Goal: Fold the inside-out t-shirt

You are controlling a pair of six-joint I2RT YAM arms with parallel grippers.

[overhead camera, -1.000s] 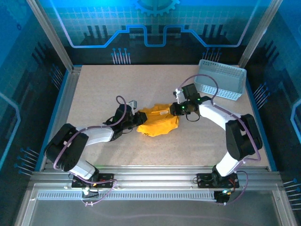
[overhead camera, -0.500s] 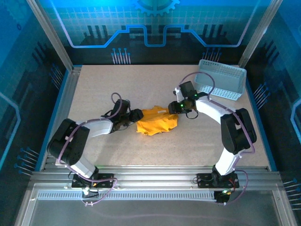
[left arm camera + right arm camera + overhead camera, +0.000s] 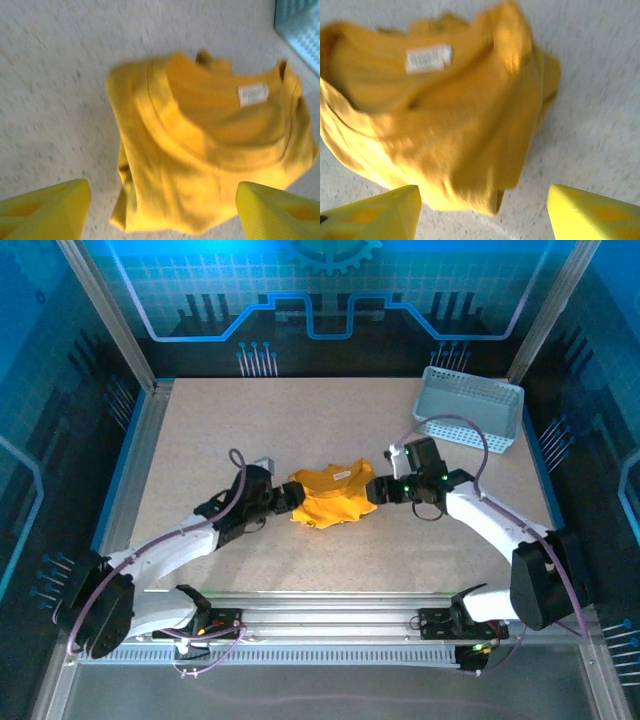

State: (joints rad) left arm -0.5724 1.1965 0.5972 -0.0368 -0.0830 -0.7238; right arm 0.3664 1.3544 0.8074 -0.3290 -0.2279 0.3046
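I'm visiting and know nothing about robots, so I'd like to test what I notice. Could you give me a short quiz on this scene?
1. True or false: the basket stands at the table's far right corner, apart from the t-shirt.
2. The t-shirt's tag is: A white, B red, C black?
3. Fill in: the left and right jaws both stand ___, gripping nothing.
Key: 1 true; 2 A; 3 open.
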